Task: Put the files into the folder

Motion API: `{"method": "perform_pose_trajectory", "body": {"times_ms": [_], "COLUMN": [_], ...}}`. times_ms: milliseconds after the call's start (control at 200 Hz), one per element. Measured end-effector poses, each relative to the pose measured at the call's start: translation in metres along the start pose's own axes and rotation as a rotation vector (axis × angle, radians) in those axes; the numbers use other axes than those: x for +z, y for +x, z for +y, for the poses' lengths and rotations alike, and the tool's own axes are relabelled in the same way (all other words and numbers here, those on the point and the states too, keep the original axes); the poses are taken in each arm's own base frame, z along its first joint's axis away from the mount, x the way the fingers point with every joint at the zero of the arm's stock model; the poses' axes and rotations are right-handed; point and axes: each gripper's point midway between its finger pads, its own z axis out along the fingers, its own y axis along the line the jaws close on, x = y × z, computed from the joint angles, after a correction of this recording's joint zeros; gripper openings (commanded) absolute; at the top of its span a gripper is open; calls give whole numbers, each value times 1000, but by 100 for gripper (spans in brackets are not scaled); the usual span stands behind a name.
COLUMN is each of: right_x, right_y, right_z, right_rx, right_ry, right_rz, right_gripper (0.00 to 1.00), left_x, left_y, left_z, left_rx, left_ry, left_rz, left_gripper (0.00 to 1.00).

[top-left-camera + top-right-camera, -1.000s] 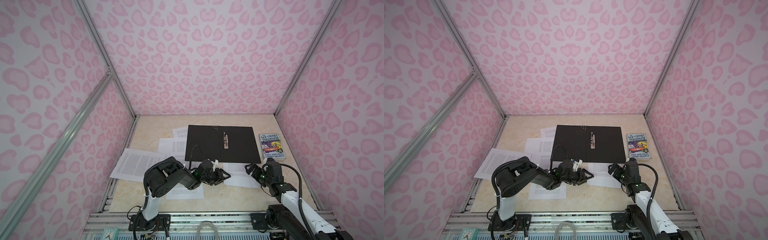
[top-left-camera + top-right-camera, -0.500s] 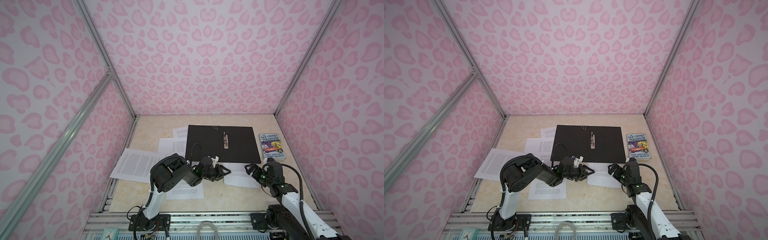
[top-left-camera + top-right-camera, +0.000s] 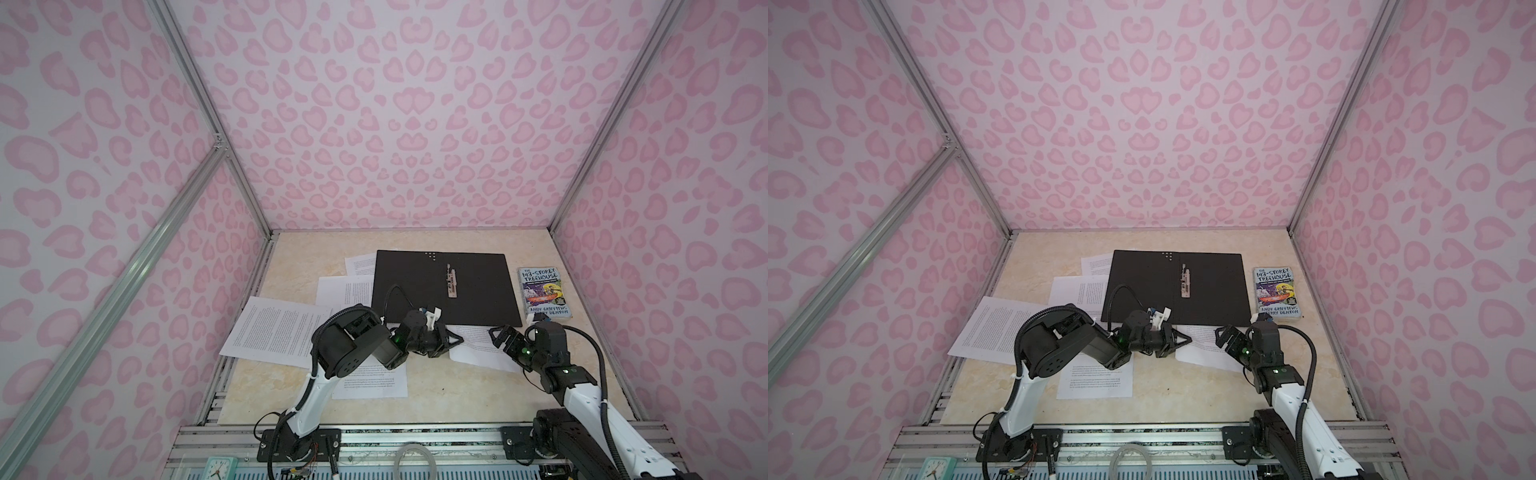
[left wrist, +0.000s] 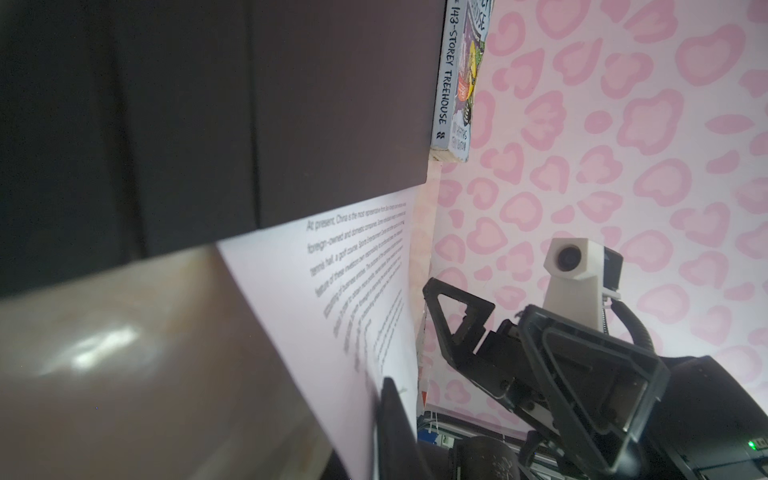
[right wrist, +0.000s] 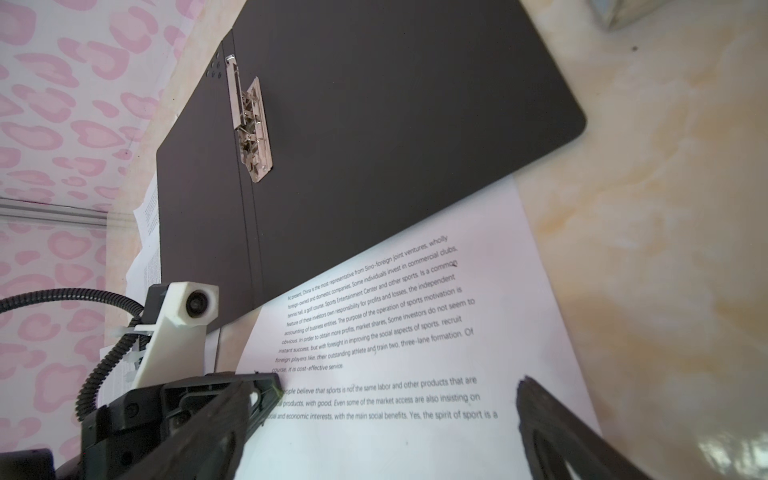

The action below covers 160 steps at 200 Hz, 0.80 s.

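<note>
The folder (image 3: 444, 286) (image 3: 1208, 286) lies open in the middle of the table, black inside up, with its metal clip (image 5: 251, 124) along the spine. The files are several printed white sheets. One sheet (image 3: 478, 351) (image 5: 415, 332) lies at the folder's front edge, its far end tucked under it. My left gripper (image 3: 455, 340) (image 4: 376, 415) is shut on that sheet's left edge. My right gripper (image 3: 500, 338) (image 5: 374, 424) is open low over the same sheet's right part, nothing between its fingers. Other sheets (image 3: 274, 332) lie left of the folder.
A colourful paperback book (image 3: 544, 293) (image 4: 457, 83) lies right of the folder by the right wall. One more sheet (image 3: 370, 382) sits under the left arm near the front edge. Pink patterned walls close in three sides. The two grippers are close together over the sheet.
My left gripper has slid a little forward, toward the folder's front edge, and its jaws have closed on the sheet's edge. The right gripper has barely moved and stays open.
</note>
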Motion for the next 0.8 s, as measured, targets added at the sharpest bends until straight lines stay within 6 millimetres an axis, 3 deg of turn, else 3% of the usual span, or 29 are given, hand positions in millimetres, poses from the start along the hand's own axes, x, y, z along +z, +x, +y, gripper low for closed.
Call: {"method": "perform_pose_trajectory", "body": {"times_ms": [275, 365, 800], "right_x": [-34, -44, -72], "right_y": [-39, -48, -80], "right_z": [35, 42, 60], "right_rx": [-60, -78, -112], "right_ry": [-48, -47, -14], "right_rz": [-105, -127, -171], "right_gripper": [99, 99, 99], "left_x": [-12, -15, -43], "left_y": [15, 23, 65], "left_z": [3, -5, -116], "left_rx": [-34, -37, 81], "left_ry": [-23, -22, 160], "left_rz": [29, 49, 124], "left_gripper": [3, 3, 3]}}
